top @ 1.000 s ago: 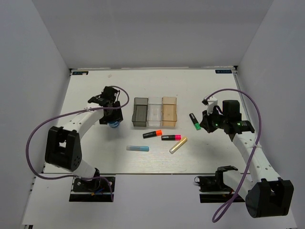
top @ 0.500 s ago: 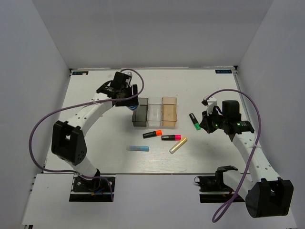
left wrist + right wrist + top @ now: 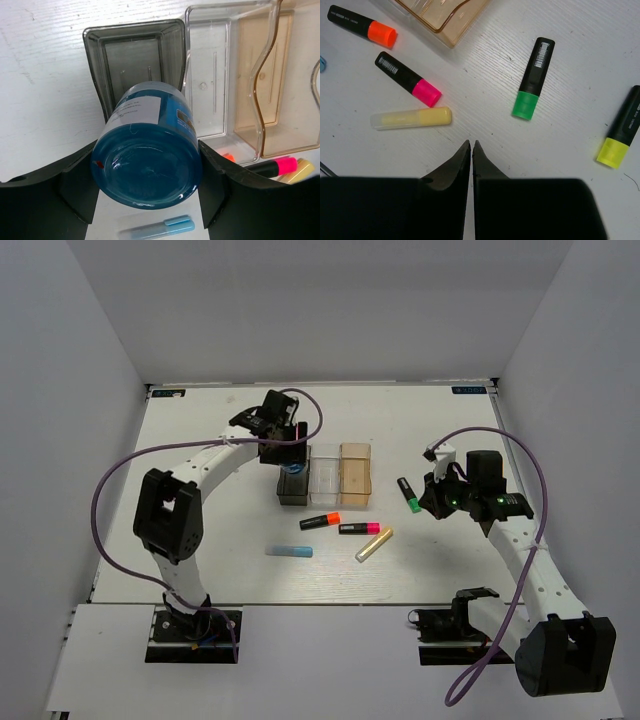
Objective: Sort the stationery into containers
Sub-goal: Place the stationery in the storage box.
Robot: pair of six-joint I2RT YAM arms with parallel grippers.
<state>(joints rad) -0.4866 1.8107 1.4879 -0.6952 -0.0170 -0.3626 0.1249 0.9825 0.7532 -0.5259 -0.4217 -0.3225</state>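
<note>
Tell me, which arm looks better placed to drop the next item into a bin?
Left. The left gripper holds the blue tub over the dark grey bin, so it likely only needs to let go. The right gripper is shut on nothing, over bare table near the green highlighter.

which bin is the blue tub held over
The smoky dark grey bin, leftmost in the row; the clear bin and tan bin sit to its right.

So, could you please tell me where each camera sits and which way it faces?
Top: above, behind the bases, looking down on the table; both arms show.
Left wrist: looks down past its fingers at the blue tub over the grey bin.
Right wrist: looks down past shut fingertips at highlighters.
Both wrists share the pink highlighter.
</note>
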